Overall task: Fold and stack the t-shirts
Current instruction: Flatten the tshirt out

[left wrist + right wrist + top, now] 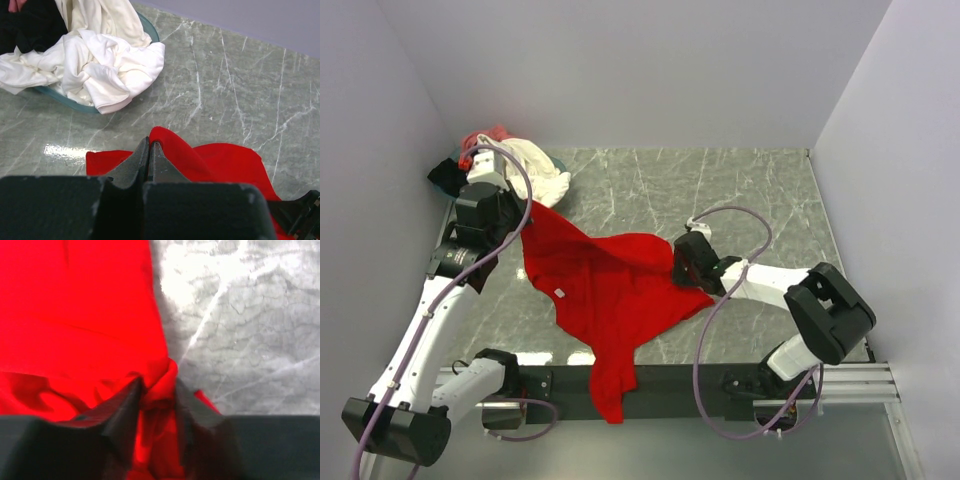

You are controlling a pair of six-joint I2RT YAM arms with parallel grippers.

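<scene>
- Red t-shirt (610, 290) lies spread and crumpled across the middle of the table (740, 190), with one end hanging over the near edge between the arm bases.
- Left gripper (526, 213) is closed on the shirt's far-left corner, and right gripper (678, 268) is clamped on a bunch of cloth at its right edge.
- Risk: the left pinch looks thin (only a small ridge of cloth shows past the fingertips), so a hard pull could slip it free and drop that corner.
- Risk: the right hold is on a wad, not a flat hem, so stretching from here may leave the shirt twisted and the fold crooked.
- Risk: the hanging end could drag on the table edge, or its weight could pull the cloth off the table if either grip fails.
- Left wrist view shows the left gripper (151, 146) shut tight, plus the white shirt (105, 70) spilling over the tray (152, 32) rim beside a black shirt (30, 25); the overhead view shows that pile only small.
- Right wrist view shows the right gripper (157, 382) with cloth bunched between its fingers, which the overhead view hides.
- Only the overhead view shows the overhang.
</scene>
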